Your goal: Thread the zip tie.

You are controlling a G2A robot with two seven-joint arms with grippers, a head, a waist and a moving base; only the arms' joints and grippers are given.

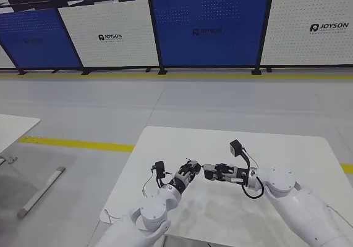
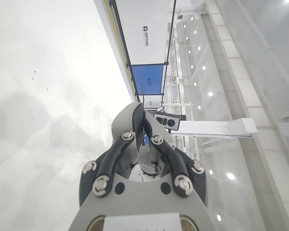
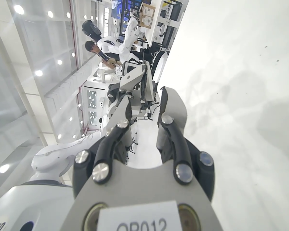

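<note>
one zip tie (image 2: 142,93) juts from the clamped left claw (image 2: 142,111) — right claw (image 3: 147,96) apart, facing it.

The table (image 2: 50,73) has a white top, smooth and matt, with a few dark specks. The left gripper (image 2: 142,112) has matt grey finger shells. Its pad (image 2: 137,123) is black with a fine ribbed texture. The links (image 2: 115,152) are black and semi-gloss, and the pivot pins (image 2: 127,135) are bright polished metal. The zip tie (image 2: 142,92) is a thin black strip, probably plastic. The right gripper (image 3: 144,102) matches: matt grey shells, glossy black links, polished pins.
</note>
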